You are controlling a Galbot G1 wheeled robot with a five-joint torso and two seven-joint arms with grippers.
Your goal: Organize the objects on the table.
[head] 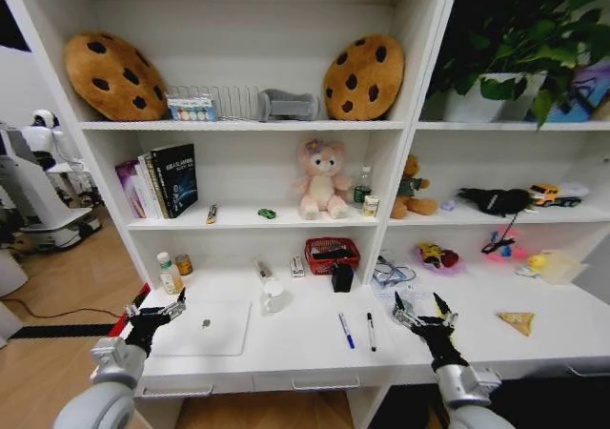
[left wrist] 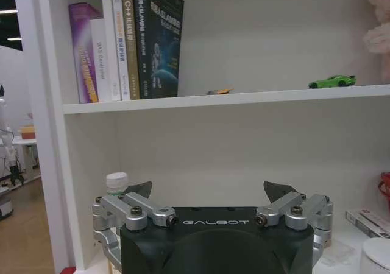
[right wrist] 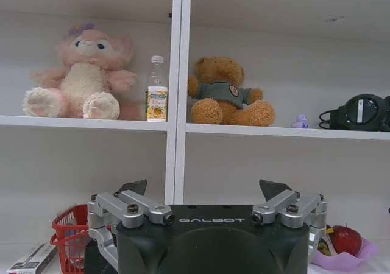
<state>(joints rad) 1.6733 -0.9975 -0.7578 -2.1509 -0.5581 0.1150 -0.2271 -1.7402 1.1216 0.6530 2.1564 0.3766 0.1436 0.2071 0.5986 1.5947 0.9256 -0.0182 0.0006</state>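
A closed silver laptop [head: 202, 327] lies on the white table [head: 305, 348] at the front left. My left gripper [head: 155, 306] hovers open over its left edge, with nothing between the fingers [left wrist: 209, 190]. A blue pen [head: 346, 330] and a black pen [head: 371, 331] lie side by side near the front middle. Just right of them my right gripper [head: 419, 305] is open and empty [right wrist: 204, 187]. On the shelf above the table stand a tiny green toy car [head: 267, 214] [left wrist: 332, 81] and a small yellow-labelled clear bottle [head: 362, 185] [right wrist: 157, 89].
A red basket [head: 332, 254], a white mug [head: 274, 296], a black cup [head: 342, 276], a white-capped bottle [head: 169, 273] and a jar [head: 184, 265] stand at the table's back. A yellow wedge [head: 516, 322] lies at the right. Books [head: 162, 179] and plush toys [head: 320, 179] fill the shelf.
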